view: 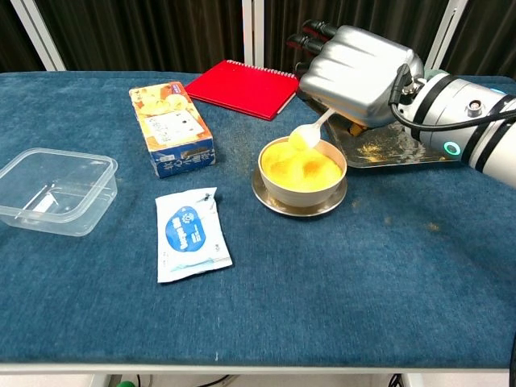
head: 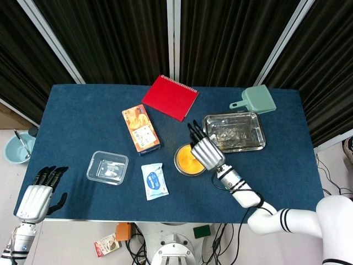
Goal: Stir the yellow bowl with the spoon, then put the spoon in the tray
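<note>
The yellow bowl (head: 187, 160) (view: 301, 169) sits on a round metal saucer at the table's middle. My right hand (head: 205, 150) (view: 355, 63) hovers just right of and above the bowl, holding a white spoon (view: 310, 133). In the chest view the spoon's bowl hangs just over the yellow bowl's far rim, its handle running up under the hand; the head view hides the spoon. The metal tray (head: 234, 131) (view: 395, 149) lies right behind the hand. My left hand (head: 37, 194) hangs off the table's front left corner, fingers apart, holding nothing.
An orange snack box (head: 140, 128) and a red notebook (head: 170, 97) lie behind the bowl on the left. A clear plastic container (head: 107, 167) and a white-blue packet (head: 154, 180) sit at front left. A green scoop (head: 255, 100) rests at the back right.
</note>
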`<state>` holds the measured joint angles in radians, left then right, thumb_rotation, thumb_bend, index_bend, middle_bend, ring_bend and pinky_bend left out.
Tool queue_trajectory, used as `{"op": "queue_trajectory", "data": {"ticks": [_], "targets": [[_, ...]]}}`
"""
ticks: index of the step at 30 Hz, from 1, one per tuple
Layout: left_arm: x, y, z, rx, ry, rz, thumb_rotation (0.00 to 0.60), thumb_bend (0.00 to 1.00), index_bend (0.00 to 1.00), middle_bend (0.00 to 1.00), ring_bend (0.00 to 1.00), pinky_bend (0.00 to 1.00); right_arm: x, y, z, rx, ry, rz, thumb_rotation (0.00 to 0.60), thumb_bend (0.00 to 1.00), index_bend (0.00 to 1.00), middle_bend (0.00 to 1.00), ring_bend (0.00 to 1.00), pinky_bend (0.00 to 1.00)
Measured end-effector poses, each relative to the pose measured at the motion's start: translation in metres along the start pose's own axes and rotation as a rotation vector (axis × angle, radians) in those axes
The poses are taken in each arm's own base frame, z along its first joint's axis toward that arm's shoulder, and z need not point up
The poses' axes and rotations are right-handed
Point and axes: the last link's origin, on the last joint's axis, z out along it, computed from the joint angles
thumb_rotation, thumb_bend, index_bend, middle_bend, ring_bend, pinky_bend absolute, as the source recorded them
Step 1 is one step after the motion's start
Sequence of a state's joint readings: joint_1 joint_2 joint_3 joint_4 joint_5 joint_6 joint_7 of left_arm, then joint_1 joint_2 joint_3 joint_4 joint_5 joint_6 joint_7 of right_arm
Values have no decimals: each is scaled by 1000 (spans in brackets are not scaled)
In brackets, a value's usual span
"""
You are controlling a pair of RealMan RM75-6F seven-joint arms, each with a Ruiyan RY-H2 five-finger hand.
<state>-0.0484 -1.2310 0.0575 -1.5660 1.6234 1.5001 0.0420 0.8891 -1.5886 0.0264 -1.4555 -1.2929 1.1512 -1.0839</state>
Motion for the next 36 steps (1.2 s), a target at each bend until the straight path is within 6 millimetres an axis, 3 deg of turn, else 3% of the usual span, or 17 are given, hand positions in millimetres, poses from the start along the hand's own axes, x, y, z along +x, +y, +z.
{"op": "queue_trajectory", "data": {"ticks": [12,17,26,36], "targets": [[0,1,-3,5,-1,2,600,390,107,135,74,96,10,-13,10,175,72,-586,600,500,715,278,0,0],[-2,-2,-5,13,-8,-4,600,390,107,135,74,96,17,-16,16,217,77,-704,600,501,715,282,0,0],[-7,-7,-6,20,-13,-13,600,390,107,135,74,95,8,-34,23,275,53,-725,600,511,723,282,0,0],[-7,-8,-6,22,-15,-15,600,390,107,135,74,95,12,-48,17,222,57,-505,600,510,732,283,0,0]]}}
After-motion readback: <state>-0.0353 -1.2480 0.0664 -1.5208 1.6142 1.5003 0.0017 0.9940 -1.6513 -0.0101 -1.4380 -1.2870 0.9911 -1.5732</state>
